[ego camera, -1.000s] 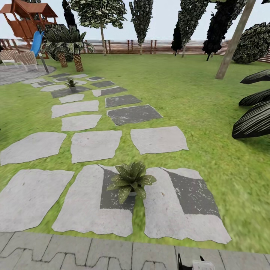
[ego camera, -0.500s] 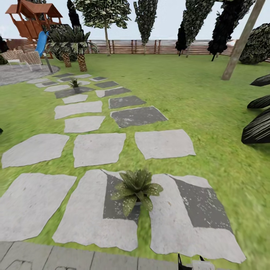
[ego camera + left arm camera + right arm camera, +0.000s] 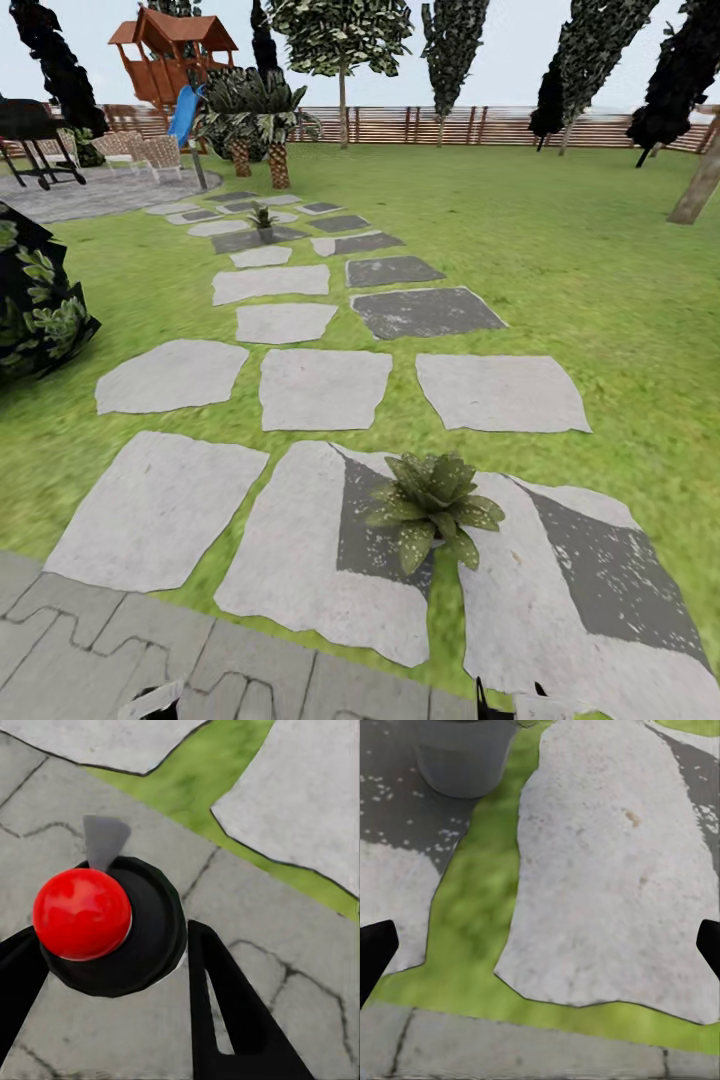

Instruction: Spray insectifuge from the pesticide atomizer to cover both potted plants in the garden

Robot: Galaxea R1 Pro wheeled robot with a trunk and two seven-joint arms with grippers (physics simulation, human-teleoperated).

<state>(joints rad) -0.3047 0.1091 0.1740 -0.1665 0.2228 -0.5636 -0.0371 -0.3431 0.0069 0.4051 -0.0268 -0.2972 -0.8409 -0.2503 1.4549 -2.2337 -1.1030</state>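
Observation:
One potted plant [image 3: 432, 505] sits close ahead on a stepping stone [image 3: 300, 560]; its grey pot [image 3: 461, 757] also appears in the right wrist view. The other potted plant [image 3: 263, 218] is far up the stone path. In the left wrist view my left gripper [image 3: 112, 945] is shut on the pesticide atomizer [image 3: 142, 945], seen from above as a dark round body with a red knob and a pale grey nozzle. My right gripper [image 3: 540, 945] is open over stone and grass, nothing between its fingers. Both gripper tips peek in at the head view's lower edge [image 3: 150, 703] [image 3: 515, 702].
I stand on grey paving [image 3: 100, 620] at the lawn's edge. A big dark bush [image 3: 35, 300] is at the left. Palms [image 3: 250, 120], a wooden playhouse with a slide [image 3: 170, 50], a grill [image 3: 30, 125], a fence [image 3: 450, 125] and a tree trunk [image 3: 700, 185] lie farther off.
The head view has swung to the left, so the whole scene has slid right. The dark bush and the grill have come into the picture, as has my left gripper's tip.

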